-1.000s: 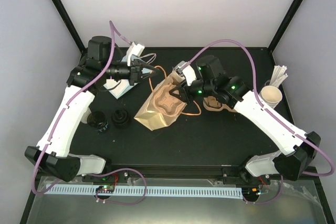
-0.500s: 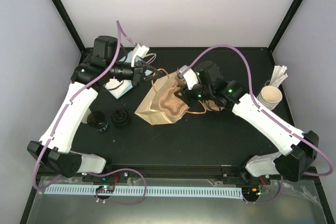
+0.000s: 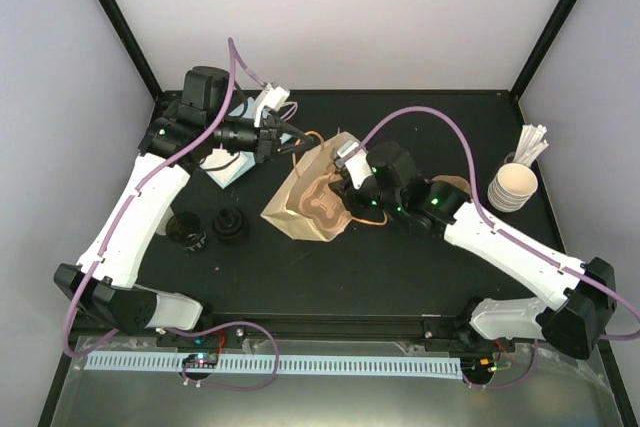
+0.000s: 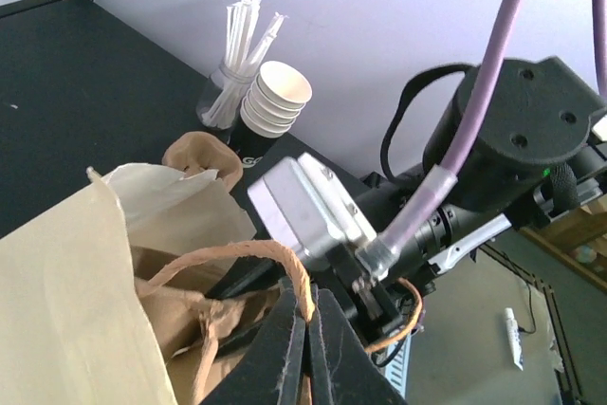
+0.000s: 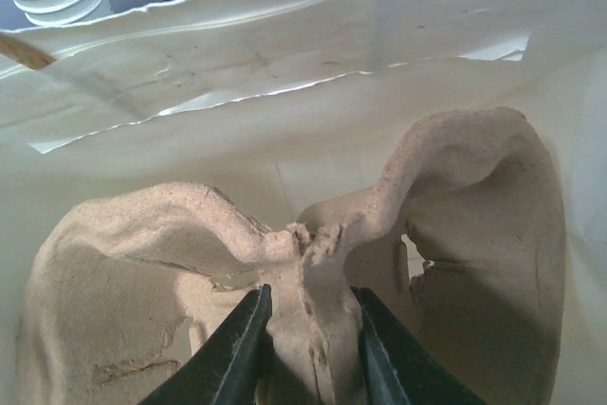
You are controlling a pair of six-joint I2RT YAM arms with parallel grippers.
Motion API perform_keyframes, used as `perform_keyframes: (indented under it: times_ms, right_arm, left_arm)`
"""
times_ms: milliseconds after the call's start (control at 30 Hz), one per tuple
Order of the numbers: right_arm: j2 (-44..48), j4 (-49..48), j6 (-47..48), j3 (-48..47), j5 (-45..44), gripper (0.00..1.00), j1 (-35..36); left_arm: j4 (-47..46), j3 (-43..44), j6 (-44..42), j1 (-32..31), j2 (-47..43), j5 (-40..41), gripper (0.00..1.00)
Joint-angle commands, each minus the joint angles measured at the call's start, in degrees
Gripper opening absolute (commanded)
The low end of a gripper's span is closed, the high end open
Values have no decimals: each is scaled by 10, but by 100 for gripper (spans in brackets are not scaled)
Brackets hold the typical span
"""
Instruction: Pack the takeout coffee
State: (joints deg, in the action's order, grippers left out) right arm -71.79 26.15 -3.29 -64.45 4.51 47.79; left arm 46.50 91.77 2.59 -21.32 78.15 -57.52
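- Two black lids [image 3: 228, 225] sit near left on the table [image 3: 400, 267], well apart from the work.
- Mid-table, the right gripper [image 5: 305, 329] is clamped on the centre ridge of the brown pulp carrier [image 5: 142, 263]. One well lies to each side of the jaws, so the carrier's long axis runs across the claw, and both wells look empty.
- That carrier sits in the mouth of the paper bag [image 3: 290, 217], which is upright, somewhat tilted, with its mouth facing up. The way deeper in, as I judge it, runs down from the claw.
- Right of the bag stands a nested stack of cups [image 4: 275, 101] with white sticks [image 4: 237, 45] (the takeout coffee itself I cannot pick out in any view, so its bearing from either claw, and which arm is nearer, cannot be told).
- Farthest, the left gripper [image 4: 305, 329] is pinched together on the bag's twine handle [image 4: 237, 255], apparently lifting the mouth open.
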Motion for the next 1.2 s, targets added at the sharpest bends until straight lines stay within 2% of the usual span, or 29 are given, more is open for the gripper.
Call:
perform_keyframes:
  times_ms: [0, 200, 533, 733, 867, 1167]
  right_arm:
    - [4, -60, -2, 15, -85, 25, 35]
    - [0, -108, -27, 47, -160, 25, 78]
    - [3, -156, -60, 76, -214, 24, 105]
    - [1, -110, -76, 39, -217, 24, 104]
    - [-10, -110, -82, 48, -220, 24, 104]
    - [-20, -224, -97, 141, -215, 22, 105]
  left_arm:
    - [-28, 27, 8, -12, 5, -15, 2]
    - [-50, 25, 22, -30, 14, -12, 2]
    - [-69, 28, 25, -61, 34, -6, 1]
    - [-56, 27, 8, -70, 33, 4, 2]
    - [-54, 24, 2, -75, 30, 2, 2]
    - [-72, 12, 12, -81, 24, 1, 2]
